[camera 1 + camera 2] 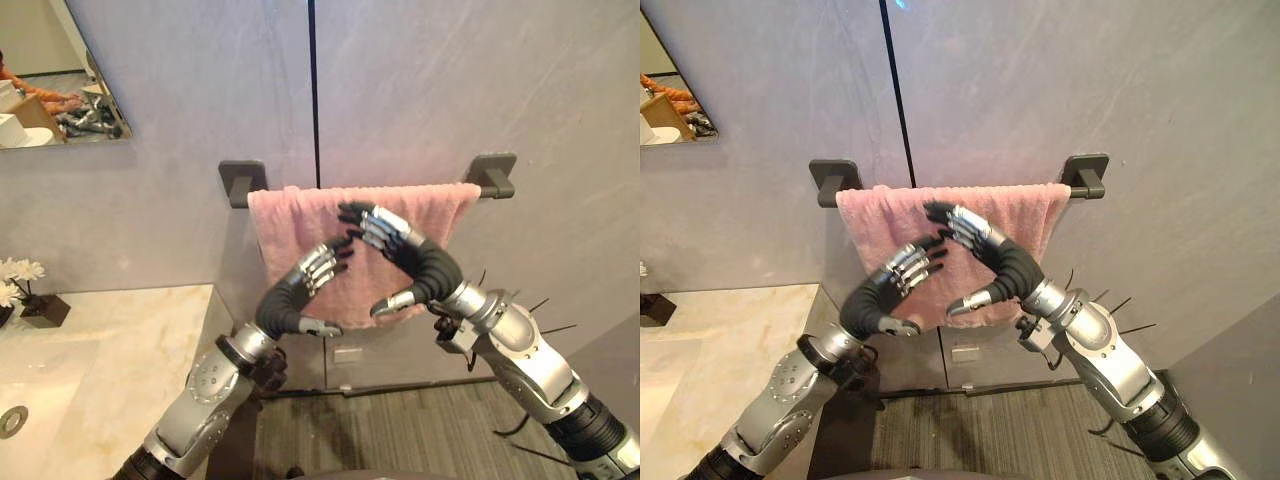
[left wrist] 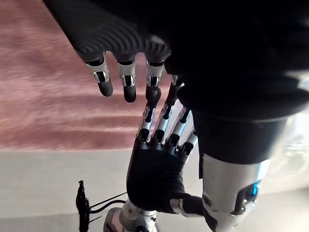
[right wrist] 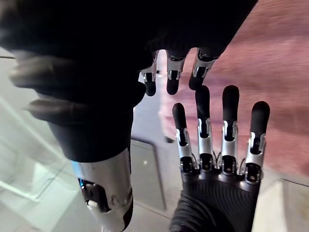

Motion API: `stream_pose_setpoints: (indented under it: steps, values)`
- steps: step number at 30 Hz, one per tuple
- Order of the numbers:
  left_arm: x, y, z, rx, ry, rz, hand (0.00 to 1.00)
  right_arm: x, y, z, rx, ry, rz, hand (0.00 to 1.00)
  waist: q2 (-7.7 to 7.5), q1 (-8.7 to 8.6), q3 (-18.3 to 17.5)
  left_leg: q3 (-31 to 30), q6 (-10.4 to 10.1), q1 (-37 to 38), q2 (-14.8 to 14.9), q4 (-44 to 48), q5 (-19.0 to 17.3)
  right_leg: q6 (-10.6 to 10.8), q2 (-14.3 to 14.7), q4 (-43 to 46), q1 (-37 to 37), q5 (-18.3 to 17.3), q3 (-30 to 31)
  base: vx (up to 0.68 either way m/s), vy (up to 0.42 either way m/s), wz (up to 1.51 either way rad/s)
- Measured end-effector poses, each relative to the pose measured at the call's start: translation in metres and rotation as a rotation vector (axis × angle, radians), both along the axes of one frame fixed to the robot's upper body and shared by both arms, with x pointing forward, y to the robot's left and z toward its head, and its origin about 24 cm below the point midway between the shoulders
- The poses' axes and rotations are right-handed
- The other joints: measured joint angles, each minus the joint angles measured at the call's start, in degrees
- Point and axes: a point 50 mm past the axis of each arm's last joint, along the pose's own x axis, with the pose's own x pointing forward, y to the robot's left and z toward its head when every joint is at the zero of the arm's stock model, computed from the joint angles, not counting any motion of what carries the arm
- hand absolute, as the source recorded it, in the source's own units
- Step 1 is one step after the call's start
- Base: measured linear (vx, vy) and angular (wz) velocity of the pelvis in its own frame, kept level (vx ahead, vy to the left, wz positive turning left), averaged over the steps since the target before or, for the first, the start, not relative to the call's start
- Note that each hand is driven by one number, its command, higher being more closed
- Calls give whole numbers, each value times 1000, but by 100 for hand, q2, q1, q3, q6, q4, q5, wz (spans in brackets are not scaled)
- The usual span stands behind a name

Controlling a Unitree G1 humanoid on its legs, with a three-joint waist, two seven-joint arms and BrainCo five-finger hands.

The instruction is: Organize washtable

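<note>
The only real container in sight is a small dark square pot [image 1: 45, 310] at the back of the marble counter [image 1: 130, 350], with white daisy-like flowers [image 1: 20, 272] in it. Set into the same counter is the pale basin, its round drain [image 1: 12, 421] showing near the front corner. The thing being worked on is off the counter altogether: a pink towel [image 1: 300, 215] draped over a dark towel rail [image 1: 492, 175] on the grey wall, hanging fairly flat between the two brackets. Both arms are raised in front of it. The left hand [image 1: 305, 280] has its fingers straight and spread, pointing up and across the cloth. The right hand [image 1: 410, 255] reaches in from the other side with its fingers also stretched out and its thumb hanging below. Their fingertips come very near each other over the middle of the towel, and neither hand is closed on anything. Whether the fingertips actually press the cloth I cannot tell. A mirror [image 1: 50, 90] hangs on the wall up to the left, and a dark seam [image 1: 312, 90] runs down the wall above the rail.
</note>
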Motion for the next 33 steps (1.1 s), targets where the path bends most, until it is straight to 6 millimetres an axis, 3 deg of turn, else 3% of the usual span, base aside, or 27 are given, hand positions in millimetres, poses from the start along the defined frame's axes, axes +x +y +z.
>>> stream_pose_setpoints:
  steps: [2,5,11,16,22,28,33]
  values:
    - [0,-3,-11,22,34,-5,0,-1,-4,-25,-48,101,-21,0,3,0,1,2,0,1,-1,1,0,-1,-1,5,-1,0,-2,0,0,0]
    - [5,-9,-24,34,57,39,0,1,-2,-48,-99,132,-96,0,22,-10,10,0,0,2,-1,0,1,-2,0,16,-6,-1,-3,0,0,0]
    - [22,-5,-46,12,149,275,0,7,12,-70,-108,129,-288,0,72,-24,37,-2,-1,-30,51,-2,12,-9,3,33,-58,-5,8,-28,-10,-1]
    - [29,10,-49,60,138,442,0,14,1,-72,-129,97,-477,0,60,-20,43,-14,-12,-101,63,-1,21,-18,6,-70,-78,54,6,-8,-3,1]
    - [36,37,-48,81,119,634,0,20,-30,-68,-128,66,-678,0,23,-26,51,-14,-19,-108,68,1,27,-27,26,-130,-50,98,-31,0,0,0]
    - [37,68,-45,78,107,809,0,10,-67,-74,-81,108,-885,0,22,-42,50,-21,-19,-105,44,0,27,-24,21,-113,-52,93,-44,-5,-1,0]
    - [29,83,-51,61,140,897,0,1,-85,-77,-44,134,-988,0,21,-45,50,-23,-19,-104,28,-1,27,-20,16,-78,-71,88,-47,-37,-5,0]
